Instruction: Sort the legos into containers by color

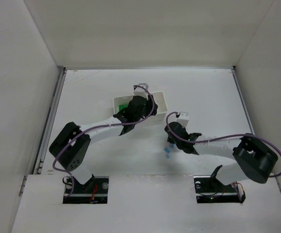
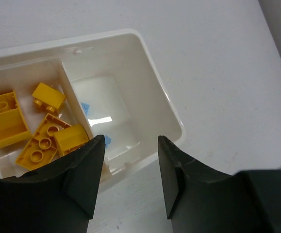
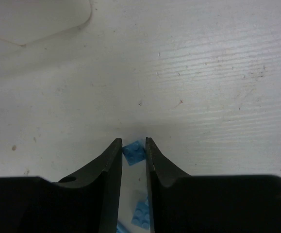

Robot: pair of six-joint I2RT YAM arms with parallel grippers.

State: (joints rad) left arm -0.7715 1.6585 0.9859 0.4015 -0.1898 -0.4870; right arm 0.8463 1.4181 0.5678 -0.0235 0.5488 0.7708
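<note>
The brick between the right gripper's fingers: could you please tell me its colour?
The brick is blue, clearest in the right wrist view.

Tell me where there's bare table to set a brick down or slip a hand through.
Bare: the far strip between the tray and the back wall, the left side beside the left arm, and the far right corner. The tray's end compartment is nearly bare. Crowded: around the right tool, shut on a blue brick, with more blue bricks by it.

The white surface shows faint scuffs and small dark specks. Plain white walls rise along its far, left and right edges.
</note>
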